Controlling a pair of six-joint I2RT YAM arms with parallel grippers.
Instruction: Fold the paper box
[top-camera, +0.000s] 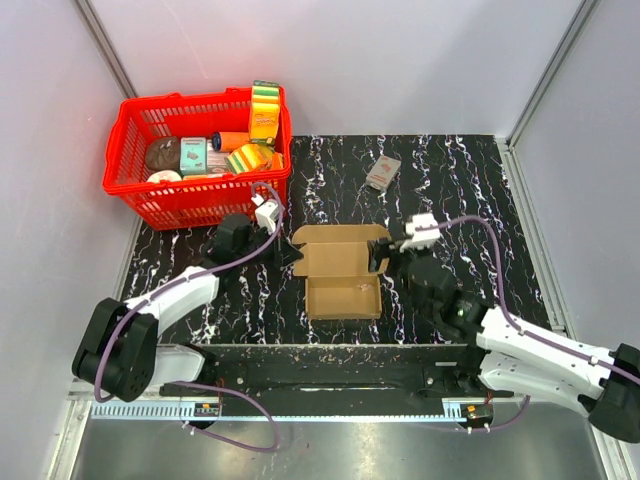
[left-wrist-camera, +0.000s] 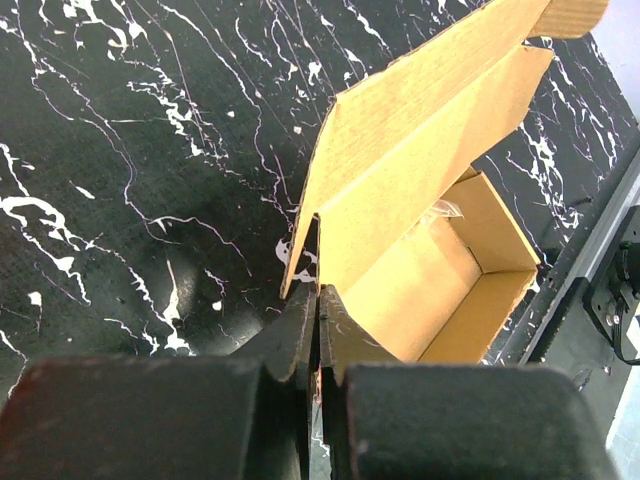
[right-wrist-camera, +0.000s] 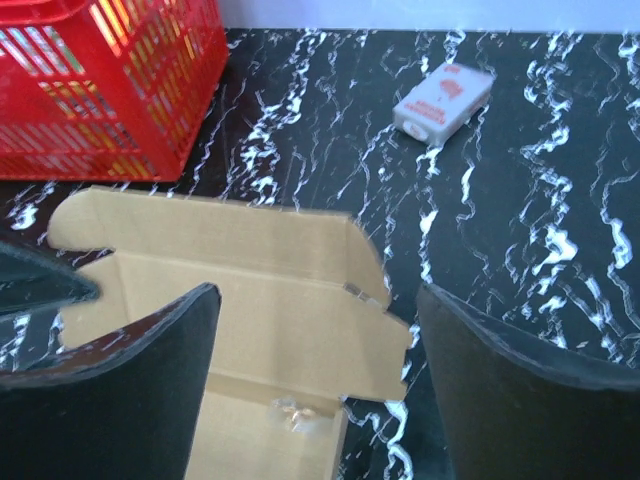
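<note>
The black marbled desk (top-camera: 450, 180) is carrying everything. A red basket (top-camera: 135, 190) of groceries is sitting at its far left corner and taking no part in the job.

The paper box (top-camera: 340, 275) is lying in the middle of the desk, between the two arms, and it is looking roughly half made. Its near part is already standing as a shallow tray with raised walls, open at the top. The lid panel is reaching away toward the far side and has not been closed. In the right wrist view its side flaps are sticking out, untucked. Judging from this, what is remaining is to swing the lid over the tray and tuck the flaps and front lip inside.

The left fingers (left-wrist-camera: 290, 330) are pressing tightly together at the box's left side. There a cardboard edge is running into the seam between them, so they appear to be pinching that wall or flap and steadying it. The right fingers (right-wrist-camera: 130, 380) are standing wide apart at the box's right side, straddling the lid's right corner and gripping nothing.

A small grey-and-red packet (top-camera: 383, 172) is lying well beyond the box, untouched.
</note>
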